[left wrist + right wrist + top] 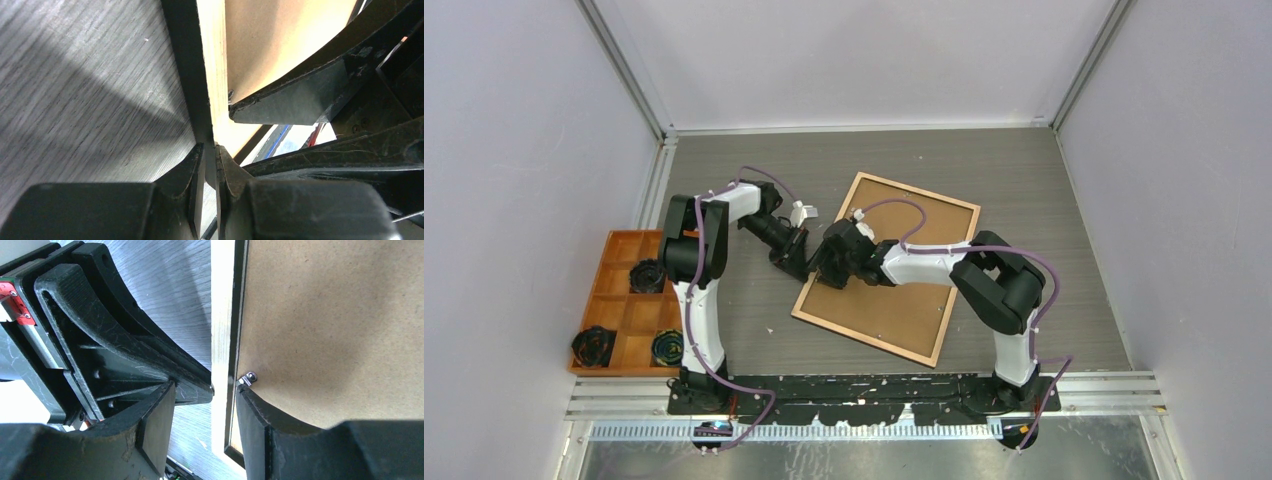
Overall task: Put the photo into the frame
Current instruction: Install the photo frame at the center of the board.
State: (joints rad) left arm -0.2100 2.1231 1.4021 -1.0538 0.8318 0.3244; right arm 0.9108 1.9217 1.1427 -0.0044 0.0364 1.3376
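I pinch the frame [222,315] rail with the left gripper [210,152]; the right gripper [206,390], half-wide, straddles the rail, one fingertip at what looks like a clip [248,377] to turn.

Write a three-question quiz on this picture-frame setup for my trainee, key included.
1. True or false: the left pincer is shut on the frame, at its edge rail.
2. Which face of the frame is up? A: the black front. B: the pale wooden back, with the brown board in it. C: neither, it stands on edge.
3. Fill in: the orange tray lies to the frame's ____.
Key: 1 true; 2 B; 3 left.
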